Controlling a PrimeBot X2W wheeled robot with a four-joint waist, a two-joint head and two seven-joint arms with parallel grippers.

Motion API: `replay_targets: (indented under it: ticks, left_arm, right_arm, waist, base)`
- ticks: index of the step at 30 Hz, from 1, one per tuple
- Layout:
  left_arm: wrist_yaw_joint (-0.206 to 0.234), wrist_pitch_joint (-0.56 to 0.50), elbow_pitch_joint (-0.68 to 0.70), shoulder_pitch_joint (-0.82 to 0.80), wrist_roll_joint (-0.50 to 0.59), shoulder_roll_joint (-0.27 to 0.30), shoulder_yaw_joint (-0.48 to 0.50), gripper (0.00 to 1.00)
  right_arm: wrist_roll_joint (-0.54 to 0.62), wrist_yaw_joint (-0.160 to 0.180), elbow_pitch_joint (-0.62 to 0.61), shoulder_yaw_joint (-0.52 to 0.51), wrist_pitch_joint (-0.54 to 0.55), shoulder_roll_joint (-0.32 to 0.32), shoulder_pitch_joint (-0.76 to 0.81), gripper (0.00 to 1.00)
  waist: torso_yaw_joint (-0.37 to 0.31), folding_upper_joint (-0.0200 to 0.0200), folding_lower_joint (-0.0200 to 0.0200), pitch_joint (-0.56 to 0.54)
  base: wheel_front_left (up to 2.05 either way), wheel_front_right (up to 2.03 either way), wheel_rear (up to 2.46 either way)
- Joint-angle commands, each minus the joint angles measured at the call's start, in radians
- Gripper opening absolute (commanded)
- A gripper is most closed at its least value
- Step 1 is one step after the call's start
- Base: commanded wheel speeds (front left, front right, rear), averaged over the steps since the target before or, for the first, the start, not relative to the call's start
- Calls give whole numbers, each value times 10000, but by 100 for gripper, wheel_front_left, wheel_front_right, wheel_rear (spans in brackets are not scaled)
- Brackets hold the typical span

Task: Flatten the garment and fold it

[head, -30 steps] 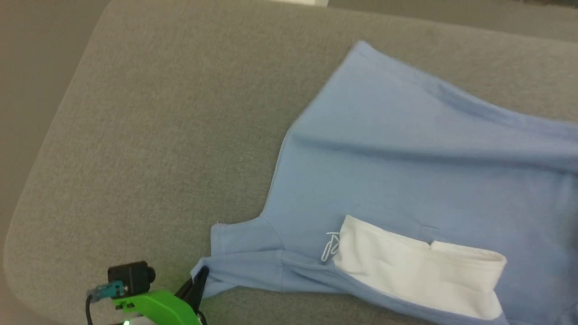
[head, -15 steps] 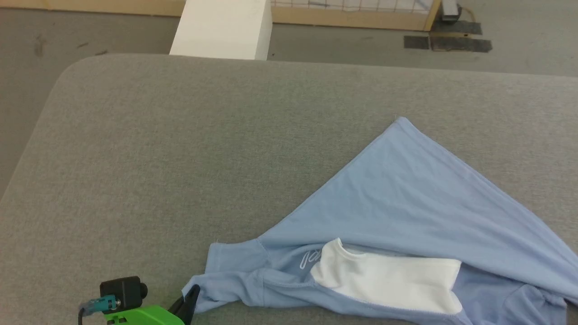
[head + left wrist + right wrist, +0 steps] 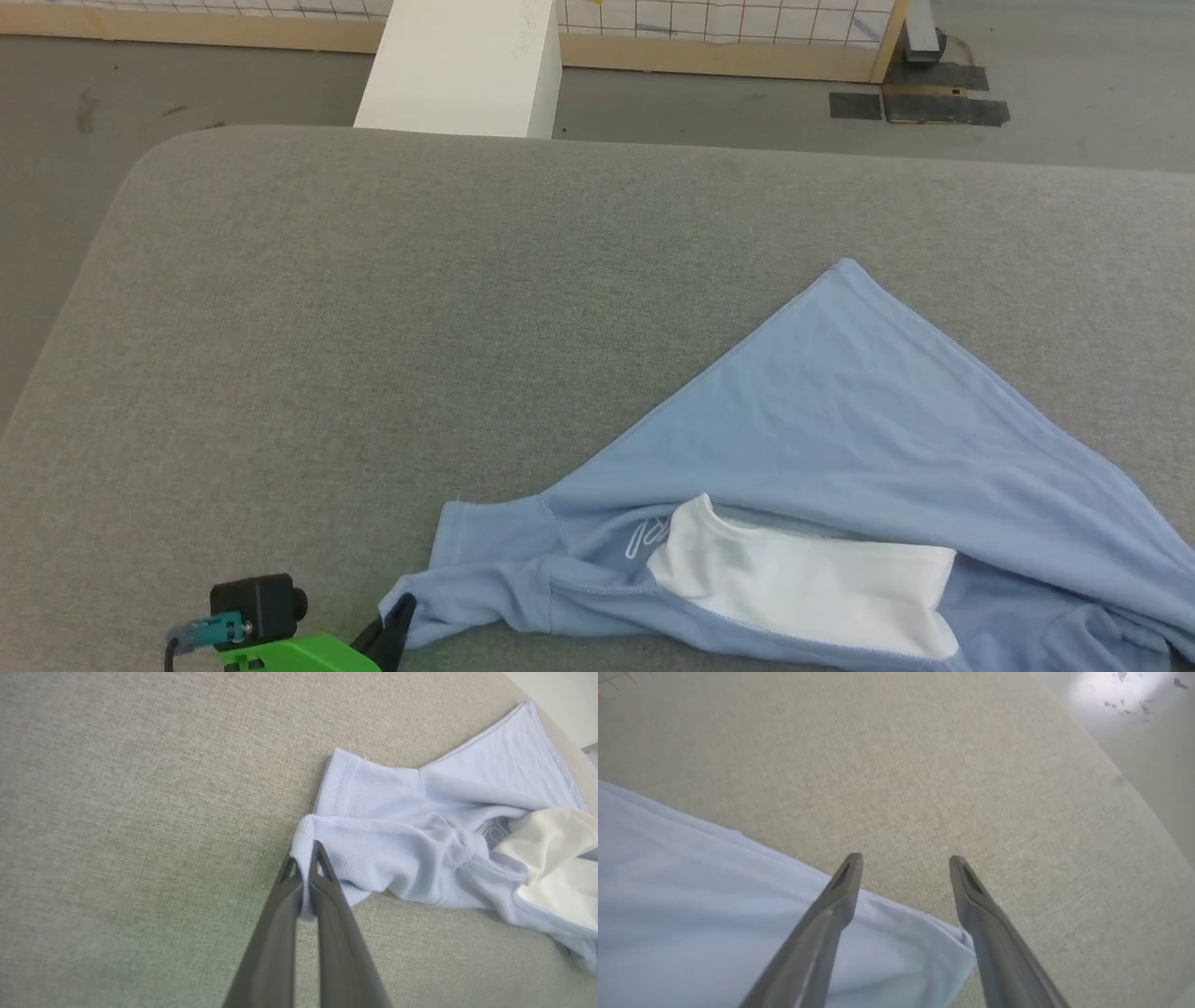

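The garment (image 3: 840, 439), a light blue T-shirt with a white fabric section (image 3: 803, 588) and a small white logo (image 3: 649, 535), lies crumpled on the grey padded table (image 3: 373, 308), toward the front right. My left gripper (image 3: 397, 621) sits at the bottom left of the head view, shut on the sleeve's edge; the left wrist view shows the blue cloth (image 3: 387, 849) pinched between the closed fingers of that gripper (image 3: 303, 856). In the right wrist view my right gripper (image 3: 906, 861) stands open above a corner of the garment (image 3: 738, 905), nothing between its fingers.
A white box-like block (image 3: 462, 65) stands on the floor beyond the table's far edge, in front of a wooden-framed mesh fence (image 3: 728, 37). Bare grey table surface stretches left and behind the shirt. The table's right edge (image 3: 1125, 784) drops to the floor.
The head camera has tilted up, bringing the far floor into view. My right gripper has opened and the shirt's body has sagged into a triangle. My left gripper still holds the sleeve.
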State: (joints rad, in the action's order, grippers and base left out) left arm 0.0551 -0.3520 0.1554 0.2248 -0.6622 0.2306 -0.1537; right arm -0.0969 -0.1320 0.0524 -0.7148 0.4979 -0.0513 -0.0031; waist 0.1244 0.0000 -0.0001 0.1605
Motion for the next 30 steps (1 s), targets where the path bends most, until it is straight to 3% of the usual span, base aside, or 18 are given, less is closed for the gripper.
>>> replay_targets:
  ticks: [1, 3, 8, 13, 21, 25, 30]
  left_arm:
    - [3, 18, -48, 21, -85, 74, -13, 0]
    - [-9, 13, -87, -16, -91, 79, -33, 0]
    - [-55, 33, -147, -158, -127, 55, -86, 0]
    - [-91, 33, -177, -337, -153, 48, -127, 0]
    - [-217, 115, -302, -777, -206, -169, -366, 0]
    - [-306, 204, -487, -981, -212, -277, -487, 0]
    - [-438, 332, -735, -1274, -226, -399, -615, 0]
  right_arm:
    - [-87, 13, -223, 308, -674, 10, -422, 100]
    - [-10, 13, -448, 1007, -1567, -26, -724, 100]
    - [47, 13, -261, 3176, -3397, -847, -1700, 100]
    - [-343, 13, 902, 5345, -3979, -1834, -3033, 100]
    - [-1621, 13, 3419, 8222, -2883, -2769, -5533, 100]
    - [-2245, 13, 4667, 8847, -1811, -2866, -6451, 100]
    - [-2446, 13, 6100, 8873, -645, -2943, -7371, 100]
  waist:
    - [30, 0, 1, -7]
    - [72, 0, 1, 0]
    - [198, 0, 1, 143]
    - [392, 0, 1, 431]
    - [944, 0, 1, 1165]
    - [1241, 0, 1, 1478]
    - [1629, 0, 1, 1843]
  base:
    - [0, 0, 0]
    - [0, 0, 0]
    - [0, 0, 0]
    - [0, 0, 0]
    - [0, 0, 0]
    - [0, 0, 0]
    - [0, 0, 0]
